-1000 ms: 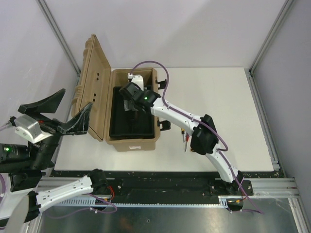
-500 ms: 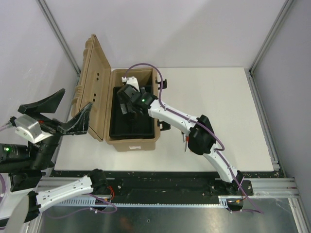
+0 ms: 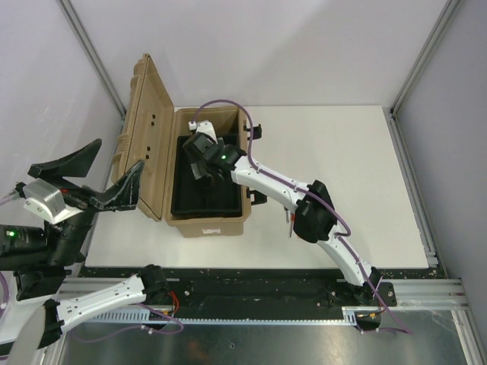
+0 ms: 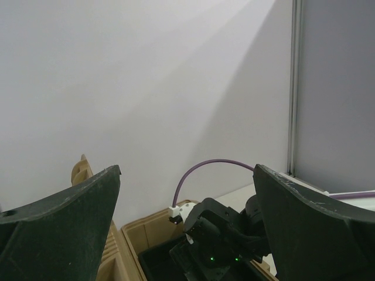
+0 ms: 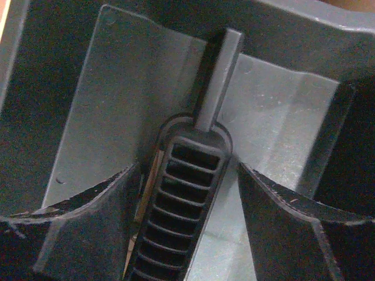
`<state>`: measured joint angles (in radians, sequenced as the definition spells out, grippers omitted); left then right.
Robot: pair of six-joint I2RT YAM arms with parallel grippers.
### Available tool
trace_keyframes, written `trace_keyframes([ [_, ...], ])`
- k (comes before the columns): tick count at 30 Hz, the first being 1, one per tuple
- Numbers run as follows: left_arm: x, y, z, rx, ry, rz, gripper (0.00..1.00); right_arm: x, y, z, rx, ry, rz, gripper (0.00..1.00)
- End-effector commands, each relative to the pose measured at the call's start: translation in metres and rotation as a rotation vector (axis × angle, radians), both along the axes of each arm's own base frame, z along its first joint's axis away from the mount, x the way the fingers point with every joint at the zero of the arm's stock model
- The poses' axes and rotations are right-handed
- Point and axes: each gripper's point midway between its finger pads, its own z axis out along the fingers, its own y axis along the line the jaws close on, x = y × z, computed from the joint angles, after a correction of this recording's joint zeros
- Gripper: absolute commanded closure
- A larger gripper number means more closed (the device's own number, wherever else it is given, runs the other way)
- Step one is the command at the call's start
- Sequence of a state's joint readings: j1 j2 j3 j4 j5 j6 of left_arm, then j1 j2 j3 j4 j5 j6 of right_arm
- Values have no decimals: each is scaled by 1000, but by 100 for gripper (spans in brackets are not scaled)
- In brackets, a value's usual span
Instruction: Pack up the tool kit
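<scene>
Case: the tan case [image 3: 205, 224] sits on the left half of the surface [image 3: 342, 167]. Its lid [image 3: 148, 129] is swung up and back to the left, and a black tray [image 3: 199, 205] fills the inside.
Hammer: it lies flat on the tray floor, directly under the right gripper [image 5: 187, 170].
Long axis: the ribbed handle [image 5: 176, 222] points back toward the wrist and the grey shaft [image 5: 217, 76] runs away from it. The axis passes between the fingers and tilts slightly to the right in the wrist view.
Right gripper: partly open, with one finger on each side of the handle. Tray floor shows between the handle and the right finger. The left finger sits very close to the handle, possibly brushing it. It has not clamped on anything.
Right arm pose: stretched forward and left from its base, with the wrist dipped into the far half of the case.
Left gripper [image 3: 120, 153]: spread wide and empty, held high off the left edge just beside the lid.
Nearer arm: the right one by far, since it is already over the hammer.
Next move, as a judgement: either close across the handle or lift straight out.
</scene>
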<state>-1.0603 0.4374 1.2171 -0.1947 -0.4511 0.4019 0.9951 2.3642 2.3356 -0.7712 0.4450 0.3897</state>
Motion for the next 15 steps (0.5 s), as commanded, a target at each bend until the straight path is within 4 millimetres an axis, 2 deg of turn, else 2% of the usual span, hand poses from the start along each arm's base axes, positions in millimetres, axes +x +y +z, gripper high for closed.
trace_keyframes([
  [1,2,2,4,-6,-12,19,1,-41,-24,-64,-224,171,48,34],
  [7,2,1,3,-6,-8,18,0,-60,-23,-33,-203,149,46,57],
  [12,2,0,3,-4,-8,14,1,-66,-19,-15,-155,163,35,94],
  [15,2,-1,3,-5,-9,10,1,-65,-21,-7,-147,160,21,99],
])
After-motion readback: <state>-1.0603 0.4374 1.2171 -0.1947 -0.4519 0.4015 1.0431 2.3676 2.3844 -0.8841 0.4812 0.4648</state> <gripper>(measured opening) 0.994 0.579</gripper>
